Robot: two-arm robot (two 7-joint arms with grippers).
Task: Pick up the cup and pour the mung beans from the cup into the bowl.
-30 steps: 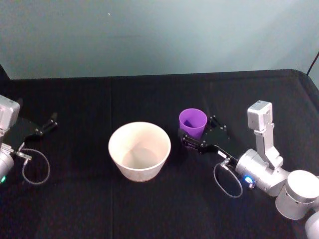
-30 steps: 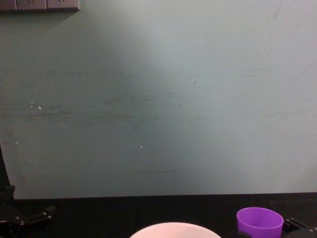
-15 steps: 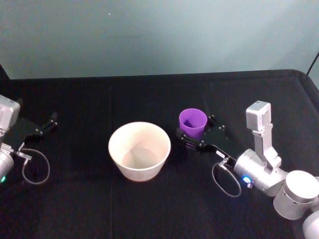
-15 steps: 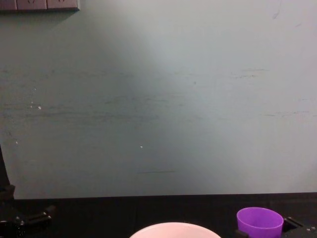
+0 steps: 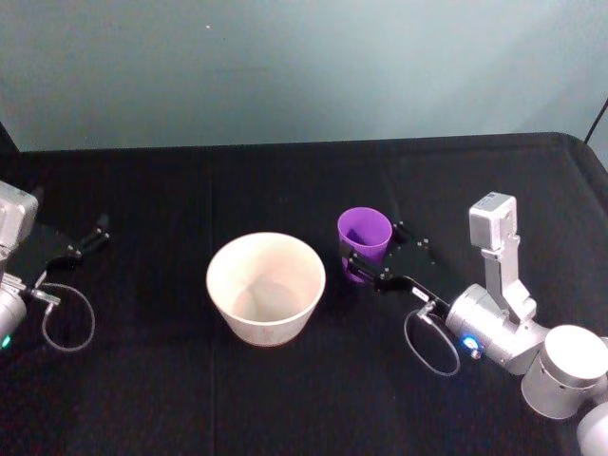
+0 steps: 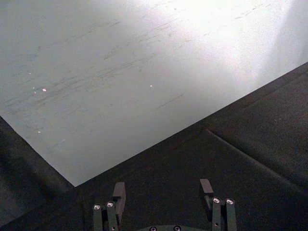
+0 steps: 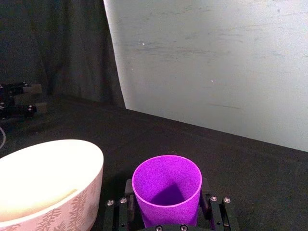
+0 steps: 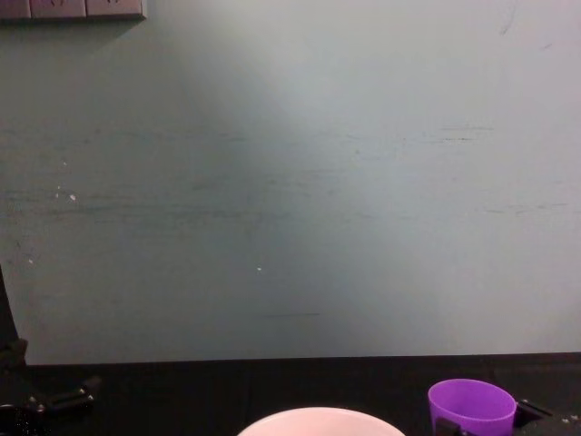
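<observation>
Shifted toward wide pale bowl (image 5: 217, 285): small purple plastic cup (image 5: 364, 236), apparently pinched in right gripper (image 5: 374, 245), lift not yet started; left gripper (image 6: 161, 190) parked, spread.

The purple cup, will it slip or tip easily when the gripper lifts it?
Probably light: the cup looks small, thin plastic. Its smooth tapered wall may slip in the right gripper. Narrow base, so likely tippy.

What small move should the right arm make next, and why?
Probably lift the cup straight up first: the right pincer grips the upright cup, which stands beside the bowl, not over it. The left pincer sits parked, open.
</observation>
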